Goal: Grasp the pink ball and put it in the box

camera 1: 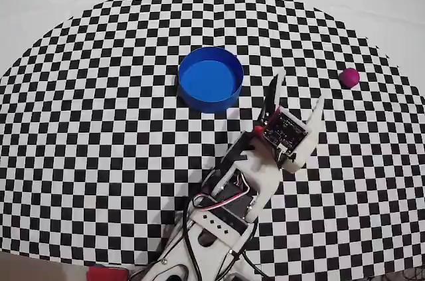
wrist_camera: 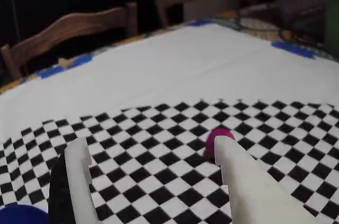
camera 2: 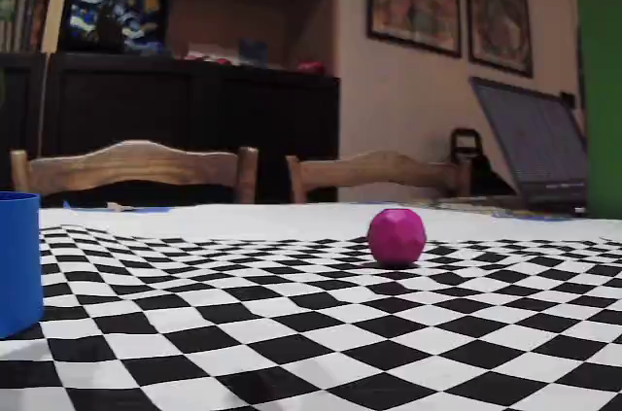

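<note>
The pink ball (camera 1: 349, 78) lies on the checkered mat near its right rim in the overhead view, well to the right of the round blue box (camera 1: 210, 80), which holds nothing. My gripper (camera 1: 299, 90) is open between the two, short of the ball, with only mat between its white fingers. In the wrist view the ball (wrist_camera: 218, 132) peeks out just behind the right fingertip (wrist_camera: 228, 152) of the gripper (wrist_camera: 152, 152), and a sliver of the box (wrist_camera: 18, 216) shows at the lower left. In the fixed view the ball (camera 2: 397, 236) rests alone, the box (camera 2: 17, 260) at the left edge.
White tablecloth (wrist_camera: 175, 75) surrounds the checkered mat. Two wooden chairs (camera 2: 136, 168) stand behind the far table edge. A laptop (camera 2: 539, 144) sits at the far right and a green upright surface (camera 2: 598, 81) stands beside it. The arm's base (camera 1: 212, 228) occupies the near middle.
</note>
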You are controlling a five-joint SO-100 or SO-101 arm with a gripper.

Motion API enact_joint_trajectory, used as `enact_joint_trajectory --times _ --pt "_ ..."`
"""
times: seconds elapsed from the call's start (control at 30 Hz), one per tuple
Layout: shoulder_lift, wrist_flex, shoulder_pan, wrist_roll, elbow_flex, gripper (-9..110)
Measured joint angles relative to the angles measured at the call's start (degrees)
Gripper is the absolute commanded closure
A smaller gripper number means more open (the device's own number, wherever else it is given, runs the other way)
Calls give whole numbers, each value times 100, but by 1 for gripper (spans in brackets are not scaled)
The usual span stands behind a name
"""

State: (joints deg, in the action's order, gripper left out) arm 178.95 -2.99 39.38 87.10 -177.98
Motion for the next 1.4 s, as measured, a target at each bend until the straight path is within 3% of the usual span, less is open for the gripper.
enact_joint_trajectory --times 0.7,1.4 --pt "-545 0 483 0 0 75" --pt "-2549 211 492 0 756 75"
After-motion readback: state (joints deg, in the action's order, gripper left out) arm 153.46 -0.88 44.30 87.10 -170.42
